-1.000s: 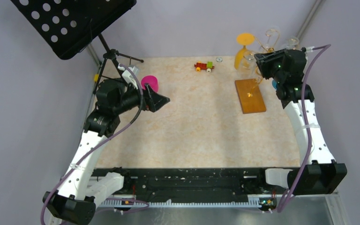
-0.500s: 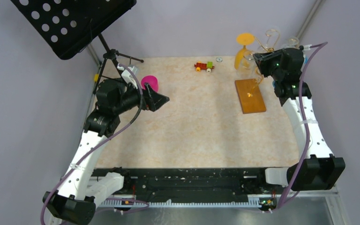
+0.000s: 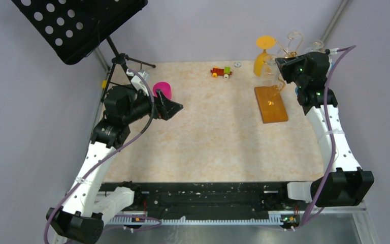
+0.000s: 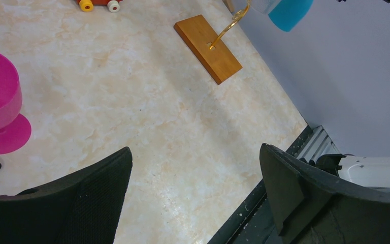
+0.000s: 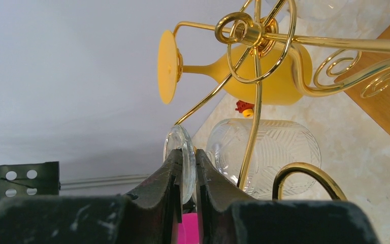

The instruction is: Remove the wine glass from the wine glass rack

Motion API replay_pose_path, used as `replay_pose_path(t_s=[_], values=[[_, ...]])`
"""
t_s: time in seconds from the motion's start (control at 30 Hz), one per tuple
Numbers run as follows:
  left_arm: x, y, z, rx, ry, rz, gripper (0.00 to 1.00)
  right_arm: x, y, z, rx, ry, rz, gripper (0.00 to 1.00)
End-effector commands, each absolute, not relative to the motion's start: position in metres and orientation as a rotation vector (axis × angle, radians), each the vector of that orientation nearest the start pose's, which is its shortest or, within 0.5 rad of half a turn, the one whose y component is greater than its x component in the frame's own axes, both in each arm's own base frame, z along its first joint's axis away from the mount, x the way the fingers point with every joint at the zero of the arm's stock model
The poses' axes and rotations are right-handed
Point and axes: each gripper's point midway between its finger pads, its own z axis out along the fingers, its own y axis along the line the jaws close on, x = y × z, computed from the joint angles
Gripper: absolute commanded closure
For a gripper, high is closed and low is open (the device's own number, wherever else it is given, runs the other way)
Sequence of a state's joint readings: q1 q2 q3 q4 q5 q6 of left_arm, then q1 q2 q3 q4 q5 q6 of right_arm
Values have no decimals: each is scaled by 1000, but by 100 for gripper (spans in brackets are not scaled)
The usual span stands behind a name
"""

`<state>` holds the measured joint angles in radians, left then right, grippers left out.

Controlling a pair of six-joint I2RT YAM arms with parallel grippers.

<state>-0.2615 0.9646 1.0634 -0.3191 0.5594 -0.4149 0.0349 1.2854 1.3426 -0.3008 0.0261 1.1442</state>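
The gold wire wine glass rack stands on an orange-brown wooden base at the back right. A clear patterned wine glass hangs upside down on it, beside a yellow glass. My right gripper is shut on the clear glass's round foot, which sits edge-on between the fingers. In the top view that gripper is at the rack's top. My left gripper is open and empty above the table at the left.
A pink cup stands by the left arm. A small toy train lies at the back middle. A black music stand rises at the back left. A blue glass hangs near the right wall.
The right arm has shifted slightly back and left at the rack over the past second, then held still. The left arm has not moved.
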Motion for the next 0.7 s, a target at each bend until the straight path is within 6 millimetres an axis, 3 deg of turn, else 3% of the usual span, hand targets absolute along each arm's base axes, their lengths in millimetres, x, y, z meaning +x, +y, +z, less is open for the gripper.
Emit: replay_pose_path(t_s=[0.0,0.07,0.27,0.43,0.67], values=[[268,-181,335,276,1824,-964,2,422,38,378,983,1565,753,95],[268,-181,334,275,1826,-963,2,423,39,379,974,1563,756,100],[268,-181,337,268,1821,-966,2,422,52,396,916,1513,883,100],[270,-184,353,261,1790,-998,2,412,65,416,884,1449,1022,100],[270,-184,356,255,1786,-1000,2,401,65,422,888,1411,1054,100]])
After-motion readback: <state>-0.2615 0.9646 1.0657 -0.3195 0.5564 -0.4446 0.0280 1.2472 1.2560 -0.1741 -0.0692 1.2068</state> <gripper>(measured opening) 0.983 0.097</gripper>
